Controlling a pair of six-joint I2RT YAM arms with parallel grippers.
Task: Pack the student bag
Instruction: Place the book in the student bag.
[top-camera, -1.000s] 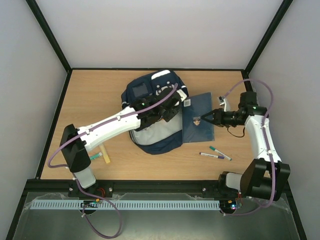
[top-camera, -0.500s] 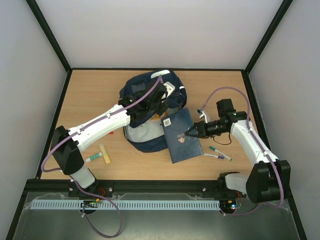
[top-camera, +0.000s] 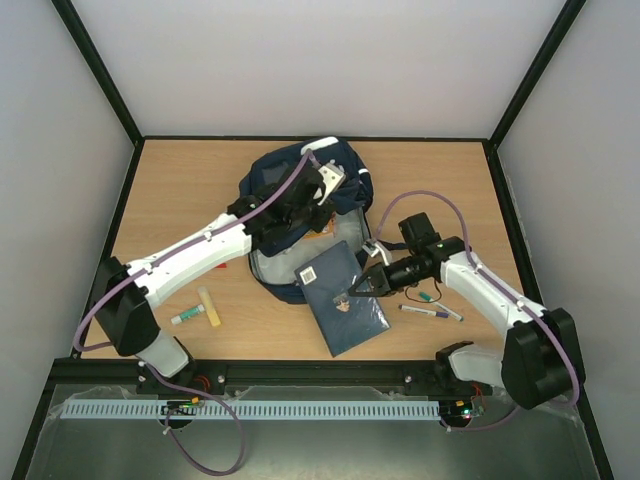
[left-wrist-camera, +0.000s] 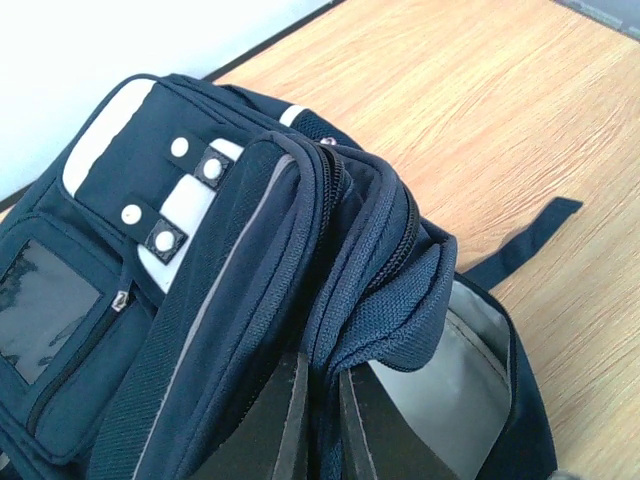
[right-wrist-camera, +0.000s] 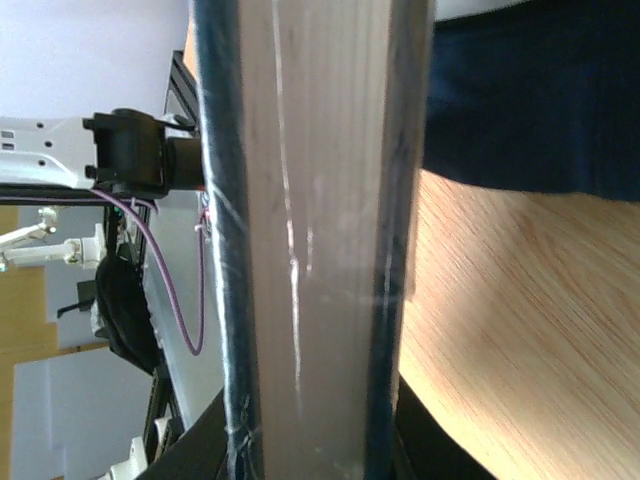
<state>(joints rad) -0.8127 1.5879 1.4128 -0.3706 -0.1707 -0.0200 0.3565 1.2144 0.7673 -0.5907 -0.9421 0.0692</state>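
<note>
On the counter (top-camera: 180, 200) the student bag (top-camera: 270, 178) gapes, left fingers (left-wrist-camera: 275, 430) pinching its rim; right fingers (right-wrist-camera: 200, 450) grip the notebook (top-camera: 345, 300), not yet inside; pens (top-camera: 432, 312) lie unpacked

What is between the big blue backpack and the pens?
A dark-blue notebook, pinched by the right gripper, is between them; the top view shows it.

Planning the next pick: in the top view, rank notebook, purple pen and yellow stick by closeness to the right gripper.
1. Notebook, held in the right gripper.
2. Purple pen, just right of it.
3. Yellow stick, far left.
</note>
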